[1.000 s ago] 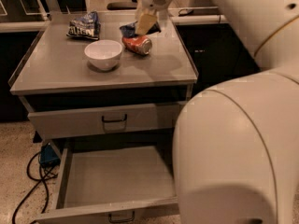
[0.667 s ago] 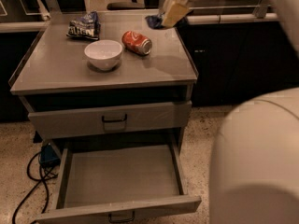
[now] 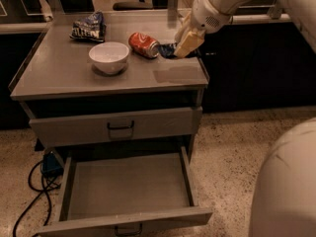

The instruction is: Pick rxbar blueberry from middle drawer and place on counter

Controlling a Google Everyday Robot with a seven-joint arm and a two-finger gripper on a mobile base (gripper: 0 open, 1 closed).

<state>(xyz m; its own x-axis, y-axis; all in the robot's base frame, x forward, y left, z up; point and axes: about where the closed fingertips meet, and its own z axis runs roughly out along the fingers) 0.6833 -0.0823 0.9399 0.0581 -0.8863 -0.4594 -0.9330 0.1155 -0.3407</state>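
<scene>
Drawers first: the middle drawer (image 3: 126, 186) hangs wide open at the bottom of the cabinet, flat grey floor showing wall to wall, with a small dark handle (image 3: 128, 229) on its front lip at the lower edge of view. Above it, the upper drawer front (image 3: 116, 126) sits shut. Up on the counter (image 3: 59, 75) a white bowl (image 3: 109, 57) stands near the middle, its pale inside all that shows. A red soda can (image 3: 144, 45) lies on its side just behind and to the right, and a crumpled blue chip bag (image 3: 89, 26) lies at the back left. And there's the rxbar blueberry (image 3: 167, 50), a dark blue sliver over the counter's back right, just beside the can and right at the tip of the gripper (image 3: 180, 50). The white arm (image 3: 222, 6) reaches in from the top right, wrist angled down and leftward, gripper tilted low over the counter near its right edge. Pinching the bar or loose of it? Pinching it.
</scene>
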